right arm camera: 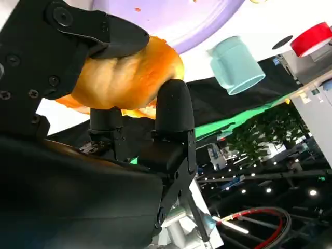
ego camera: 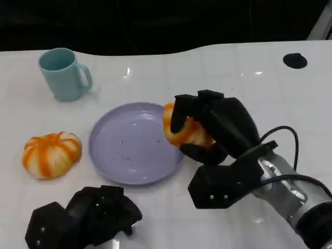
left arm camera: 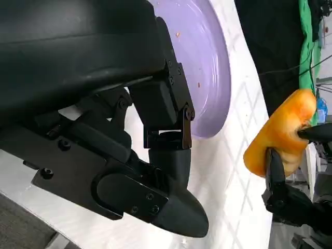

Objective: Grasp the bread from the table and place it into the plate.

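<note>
My right hand (ego camera: 215, 129) grips a golden-orange bread (ego camera: 185, 130) and holds it over the right rim of the lilac plate (ego camera: 129, 142). In the right wrist view the fingers (right arm camera: 174, 111) wrap the bread (right arm camera: 124, 78) from both sides, with the plate (right arm camera: 176, 15) beyond it. The left wrist view has the bread (left arm camera: 282, 132) lifted off the table beside the plate (left arm camera: 205, 67). My left hand (ego camera: 85, 215) hovers curled above the table near the front edge, holding nothing.
A second orange-and-white striped bread (ego camera: 52, 154) lies left of the plate. A teal mug (ego camera: 65, 73) stands at the back left. A small black disc (ego camera: 294, 60) sits at the far right. A few crumbs dot the plate.
</note>
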Tool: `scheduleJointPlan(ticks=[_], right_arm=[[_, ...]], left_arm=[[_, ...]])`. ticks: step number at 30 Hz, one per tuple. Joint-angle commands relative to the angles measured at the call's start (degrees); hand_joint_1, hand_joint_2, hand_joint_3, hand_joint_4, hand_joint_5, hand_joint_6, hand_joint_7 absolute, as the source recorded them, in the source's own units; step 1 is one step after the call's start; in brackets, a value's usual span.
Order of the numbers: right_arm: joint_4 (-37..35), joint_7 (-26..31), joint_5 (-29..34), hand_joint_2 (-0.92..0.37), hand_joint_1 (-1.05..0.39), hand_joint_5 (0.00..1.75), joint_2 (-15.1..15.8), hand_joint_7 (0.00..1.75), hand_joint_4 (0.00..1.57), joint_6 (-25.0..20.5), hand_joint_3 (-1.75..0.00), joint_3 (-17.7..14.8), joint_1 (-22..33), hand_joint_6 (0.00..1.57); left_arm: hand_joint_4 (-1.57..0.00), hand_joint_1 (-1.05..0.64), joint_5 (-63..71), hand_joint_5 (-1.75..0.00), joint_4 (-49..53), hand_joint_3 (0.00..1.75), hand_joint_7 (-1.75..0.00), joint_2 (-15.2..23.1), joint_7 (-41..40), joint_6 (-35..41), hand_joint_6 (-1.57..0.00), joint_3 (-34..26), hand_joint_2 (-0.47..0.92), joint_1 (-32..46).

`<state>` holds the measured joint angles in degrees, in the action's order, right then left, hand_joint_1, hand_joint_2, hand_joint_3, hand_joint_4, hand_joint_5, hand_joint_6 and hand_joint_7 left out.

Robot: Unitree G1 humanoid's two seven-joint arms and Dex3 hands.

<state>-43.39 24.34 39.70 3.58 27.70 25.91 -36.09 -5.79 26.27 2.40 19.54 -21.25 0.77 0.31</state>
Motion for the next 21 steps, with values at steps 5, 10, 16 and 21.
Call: scheduleJointPlan(ticks=[5,10,16,21], right_arm=[[-10.0,1.5,-0.5,-0.32,-0.14,1.75,-7.0,1.64,0.96,1.1,-1.31,2.0,-7.0,0.77],[-13.5,2.3,-1.2,-0.38,-0.14,1.75,-8.8,1.62,0.93,2.5,-1.25,1.9,-8.7,0.76],[-17.4,2.7,-2.1,-0.36,-0.14,1.75,-10.4,1.53,0.91,4.8,-1.27,1.6,-10.2,0.77],[-18.8,-2.6,-3.6,-0.49,-0.2,1.3,-10.1,0.54,0.51,4.5,-0.84,1.7,-11.1,0.69]], left_arm=[[-0.89,-1.04,0.1,-1.54,-0.5,0.0,-0.81,0.8,0.1,0.6,-1.28,0.2,0.84,1.0],[-0.89,-1.04,-0.2,-1.53,-0.5,0.0,-0.81,0.6,0.5,0.4,-1.27,0.3,0.84,1.0],[-0.89,-1.04,0.3,-1.52,-1.0,0.0,-0.81,0.8,0.0,1.0,-1.27,0.4,0.84,1.2],[-0.89,-1.05,0.1,-1.53,-1.0,0.0,-0.81,0.8,0.1,1.1,-1.26,0.4,0.84,1.2]])
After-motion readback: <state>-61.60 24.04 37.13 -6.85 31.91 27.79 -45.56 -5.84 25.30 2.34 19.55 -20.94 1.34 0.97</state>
